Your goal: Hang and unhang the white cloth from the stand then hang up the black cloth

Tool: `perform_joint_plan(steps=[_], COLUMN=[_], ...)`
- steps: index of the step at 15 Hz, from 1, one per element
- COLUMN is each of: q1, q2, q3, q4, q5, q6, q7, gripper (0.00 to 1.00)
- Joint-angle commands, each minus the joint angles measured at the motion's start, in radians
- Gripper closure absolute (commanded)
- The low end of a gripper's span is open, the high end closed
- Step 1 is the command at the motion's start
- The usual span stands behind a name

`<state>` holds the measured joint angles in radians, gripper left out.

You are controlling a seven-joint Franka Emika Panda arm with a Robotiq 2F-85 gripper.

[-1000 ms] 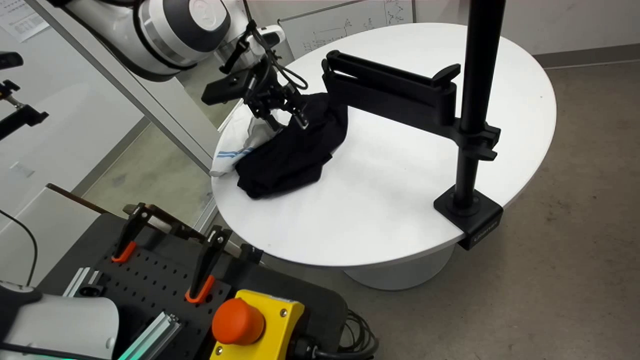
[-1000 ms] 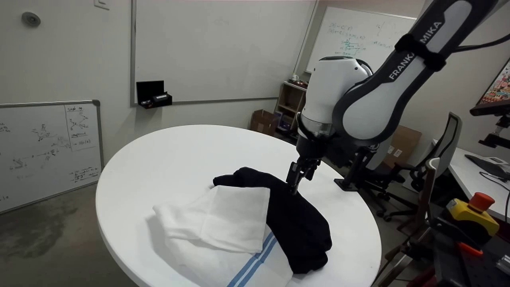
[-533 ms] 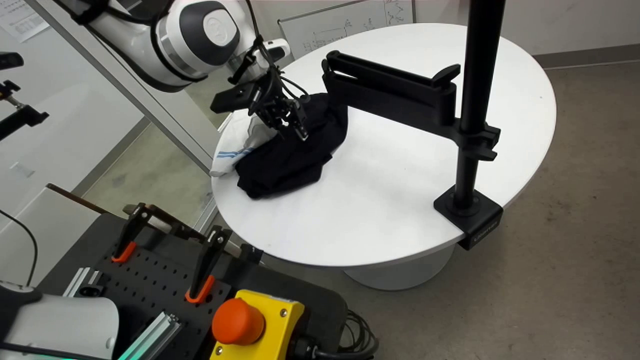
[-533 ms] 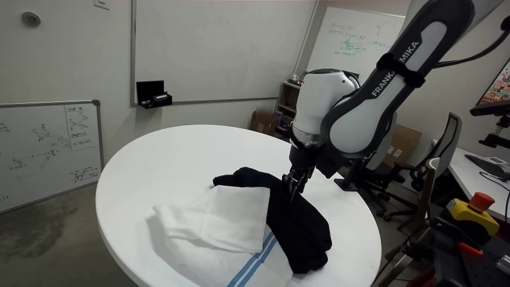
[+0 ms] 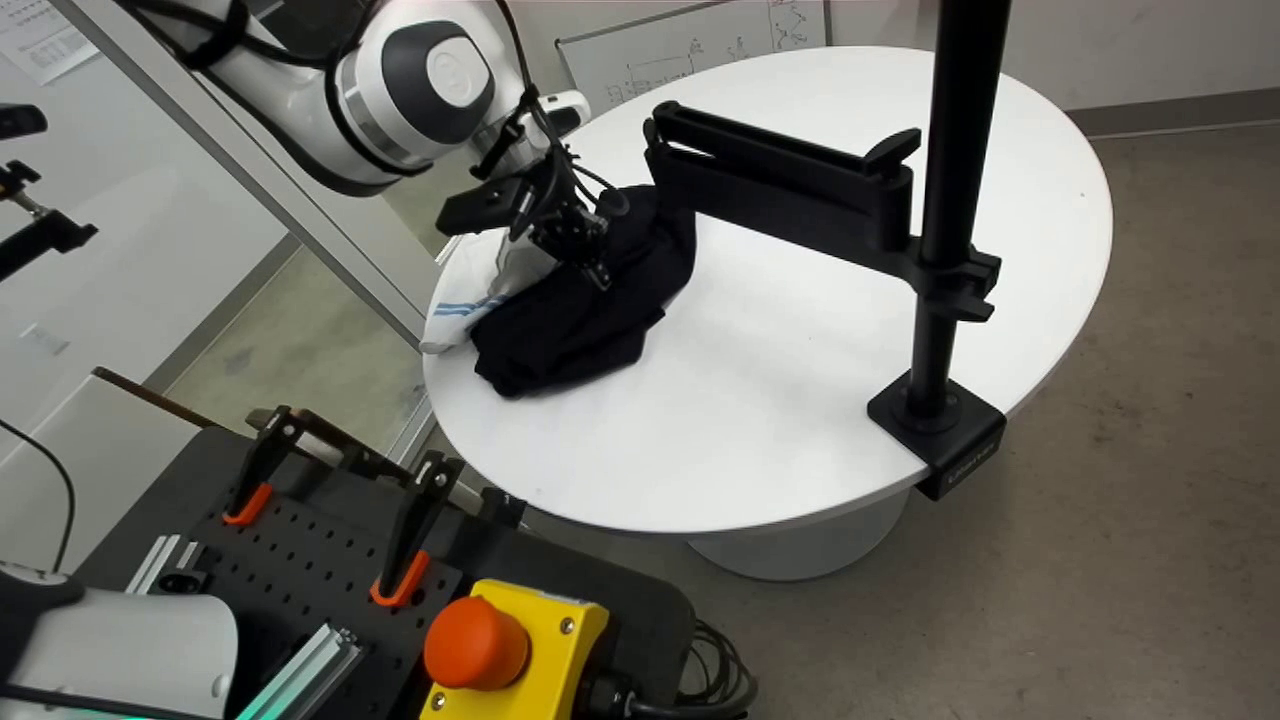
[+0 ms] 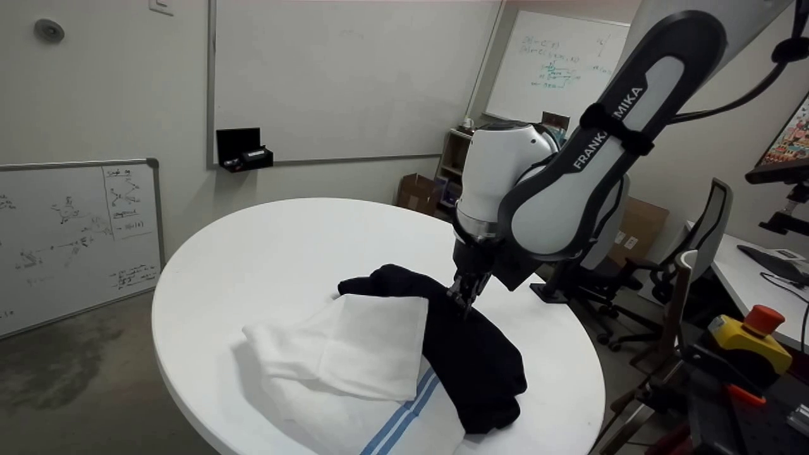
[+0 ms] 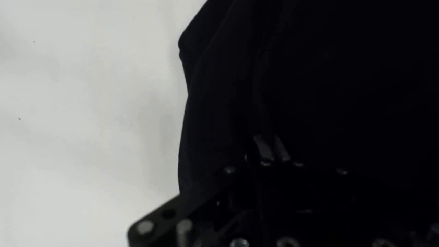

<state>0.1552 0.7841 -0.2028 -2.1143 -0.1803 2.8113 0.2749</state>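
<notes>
Probably at the last step: taking up the floppy, plain black fabric cloth (image 6: 475, 360), crumpled on the round white worktop (image 6: 272, 253) against the soft, blue-striped white fabric cloth (image 6: 366, 354). Note the black jointed claw (image 7: 273, 148), nearly closed, seemingly pinching a fold. Next, lift clear, then drape over the flat arm (image 5: 790, 190) of the upright black metal stand (image 5: 948, 265).

- Down low, the white tabletop (image 5: 760, 400) leaves passage between the black cloth (image 5: 590, 325) and the stand (image 5: 890, 215).
- Higher up, the stand's flat arm (image 5: 780, 195) bars the way, reaching toward the black cloth.
- The white cloth (image 6: 344, 360) crowds the side away from the stand.
</notes>
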Motion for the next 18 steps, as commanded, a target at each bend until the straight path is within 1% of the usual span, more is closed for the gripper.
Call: perform_joint_plan(steps=[1, 4, 8, 15, 18], q1=[0.016, 0.006, -0.019, -0.071, -0.103], q2=[0.012, -0.049, -0.206, -0.506, -0.630], q3=[-0.015, -0.017, -0.016, 0.021, 0.048], q4=[0.021, -0.025, -0.146, -0.330, -0.399], q5=[0.023, 0.017, 0.007, -0.005, 0.004], q6=[-0.003, 0.001, 0.034, 0.032, 0.019], q7=[-0.001, -0.021, -0.055, -0.150, -0.193], gripper=[0.99, 0.99, 0.99, 0.99, 0.99])
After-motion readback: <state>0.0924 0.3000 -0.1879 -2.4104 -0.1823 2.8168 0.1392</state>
